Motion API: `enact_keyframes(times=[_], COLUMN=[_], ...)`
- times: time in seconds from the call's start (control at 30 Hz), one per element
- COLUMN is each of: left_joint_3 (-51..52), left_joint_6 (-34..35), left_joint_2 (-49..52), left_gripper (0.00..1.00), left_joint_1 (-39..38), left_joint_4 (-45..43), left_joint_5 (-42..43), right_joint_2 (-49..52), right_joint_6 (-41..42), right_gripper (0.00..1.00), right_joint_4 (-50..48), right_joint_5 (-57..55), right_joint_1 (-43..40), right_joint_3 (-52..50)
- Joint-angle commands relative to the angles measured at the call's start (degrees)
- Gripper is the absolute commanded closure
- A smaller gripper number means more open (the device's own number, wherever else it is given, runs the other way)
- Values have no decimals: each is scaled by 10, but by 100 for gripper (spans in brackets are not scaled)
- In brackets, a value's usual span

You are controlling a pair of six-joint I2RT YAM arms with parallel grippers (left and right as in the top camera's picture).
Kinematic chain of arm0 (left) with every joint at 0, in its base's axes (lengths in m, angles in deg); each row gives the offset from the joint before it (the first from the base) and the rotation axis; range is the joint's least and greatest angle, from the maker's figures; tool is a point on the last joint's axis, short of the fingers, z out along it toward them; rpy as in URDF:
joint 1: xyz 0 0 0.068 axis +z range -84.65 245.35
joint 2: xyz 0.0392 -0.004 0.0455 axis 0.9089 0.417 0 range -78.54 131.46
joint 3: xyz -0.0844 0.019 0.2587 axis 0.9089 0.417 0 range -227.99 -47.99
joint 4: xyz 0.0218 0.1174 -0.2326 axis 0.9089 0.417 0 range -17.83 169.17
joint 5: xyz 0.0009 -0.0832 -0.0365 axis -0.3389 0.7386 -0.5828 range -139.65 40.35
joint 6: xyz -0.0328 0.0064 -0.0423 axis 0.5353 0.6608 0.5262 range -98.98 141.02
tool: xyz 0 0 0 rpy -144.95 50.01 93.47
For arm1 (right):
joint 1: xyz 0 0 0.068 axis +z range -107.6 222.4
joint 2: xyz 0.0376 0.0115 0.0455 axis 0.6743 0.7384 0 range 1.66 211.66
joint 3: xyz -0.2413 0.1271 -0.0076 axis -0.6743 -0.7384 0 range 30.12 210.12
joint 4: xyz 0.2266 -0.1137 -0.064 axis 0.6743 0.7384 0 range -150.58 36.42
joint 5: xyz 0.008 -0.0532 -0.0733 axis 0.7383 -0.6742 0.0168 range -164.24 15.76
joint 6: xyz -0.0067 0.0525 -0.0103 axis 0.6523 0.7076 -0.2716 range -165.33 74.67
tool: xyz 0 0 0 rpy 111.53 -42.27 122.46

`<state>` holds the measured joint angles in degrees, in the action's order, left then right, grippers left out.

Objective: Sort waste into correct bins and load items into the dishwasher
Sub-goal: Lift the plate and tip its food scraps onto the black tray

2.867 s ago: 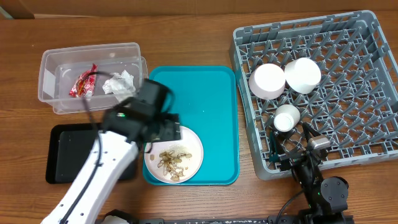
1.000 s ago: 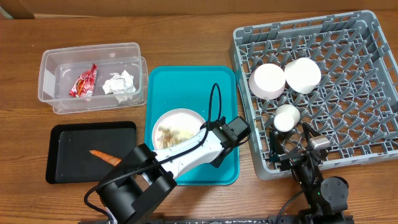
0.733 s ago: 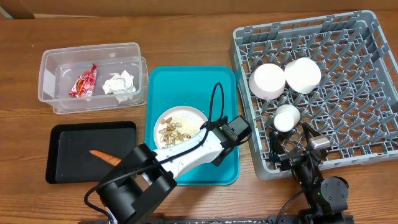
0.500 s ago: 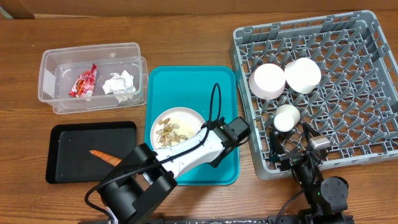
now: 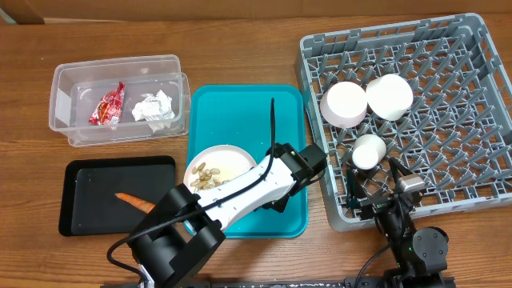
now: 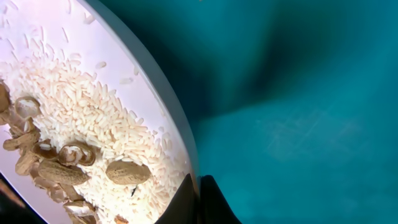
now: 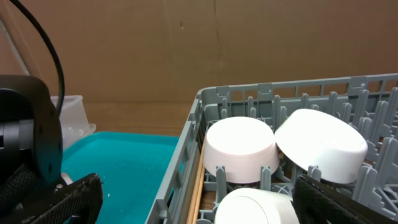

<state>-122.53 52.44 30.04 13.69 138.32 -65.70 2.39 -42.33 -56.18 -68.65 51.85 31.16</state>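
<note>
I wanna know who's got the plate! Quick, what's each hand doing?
Left hand: closed on the white plate's rim.
Right hand: open, holding nothing.

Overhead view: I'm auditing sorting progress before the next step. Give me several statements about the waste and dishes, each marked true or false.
1. The red snack wrapper and crumpled napkin lie in the clear tub. True.
2. The carrot lies in the clear tub too. False: it lies on the black tray.
3. The plate is clean. False: it carries rice and peanut shells.
4. The left gripper is shut on the plate's rim. True.
5. The dish rack holds three bowls and no cup. False: it holds two bowls and a cup.
</note>
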Motion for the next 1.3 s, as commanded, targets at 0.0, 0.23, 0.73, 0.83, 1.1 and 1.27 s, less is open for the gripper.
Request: enact_keyframes(times=[0.0, 0.23, 0.73, 0.83, 1.1, 1.27], left_joint_3=[-17, -17, 21, 48, 110, 137], left_joint_6=[61, 89, 119, 118, 39, -8], left_joint_2=[-6, -86, -214, -227, -282, -315], left_gripper=[96, 96, 96, 96, 95, 96], left_joint_1=[-2, -1, 118, 159, 284, 373], left_joint_4=[17, 54, 106, 101, 4, -75], left_joint_5=[-7, -5, 1, 0, 38, 104], right_joint_2=[-6, -6, -6, -6, -6, -6], right_joint_6=[3, 3, 3, 3, 3, 3], right_gripper=[0, 0, 0, 0, 0, 0], right_joint_4=[-2, -2, -2, -2, -2, -2], right_joint_5=[1, 1, 1, 1, 1, 1], right_joint_1=[-2, -2, -2, -2, -2, -2], right_joint_3=[-6, -6, -6, -6, -6, -6])
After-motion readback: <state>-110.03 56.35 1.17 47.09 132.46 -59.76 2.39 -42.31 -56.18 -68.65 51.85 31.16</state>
